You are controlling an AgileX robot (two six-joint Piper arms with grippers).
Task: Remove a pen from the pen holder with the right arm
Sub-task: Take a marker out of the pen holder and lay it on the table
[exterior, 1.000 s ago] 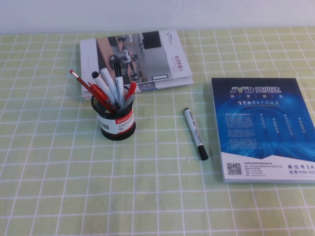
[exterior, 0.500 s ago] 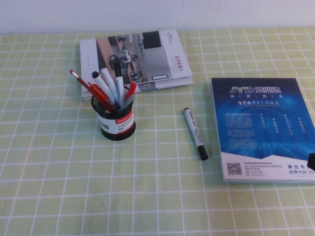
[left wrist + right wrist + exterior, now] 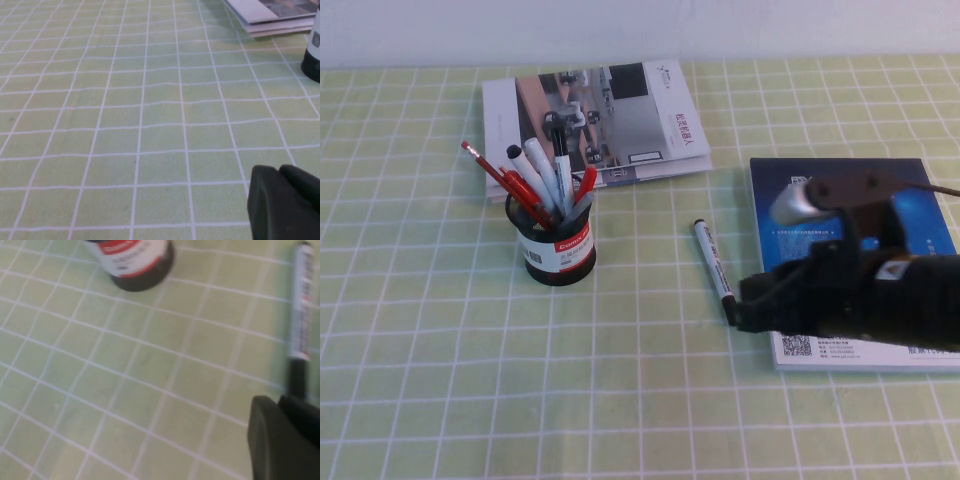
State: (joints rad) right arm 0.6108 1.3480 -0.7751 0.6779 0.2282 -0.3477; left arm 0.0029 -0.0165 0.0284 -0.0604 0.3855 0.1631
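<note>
I see the right gripper (image 3: 745, 305), fingers clenched and empty, at the near end of the loose marker (image 3: 712, 262), beside the blue booklet (image 3: 930, 195). The pens (image 3: 535, 180) stand in the pen holder (image 3: 557, 250), well apart to its left. The left gripper (image 3: 285, 200), fingers also clenched, hangs low over the surface (image 3: 150, 125)

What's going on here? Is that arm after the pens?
A two-armed robot is meant to pull a pen from the black pen holder with its right arm. At this moment the right pincer is shut and empty, beside the near end of a loose black marker, and its arm stretches across the blue booklet. The holder stands apart, to the robot's left, full of pens and untouched. The left pincer hangs shut over the green checked cloth, taking no part.
</note>
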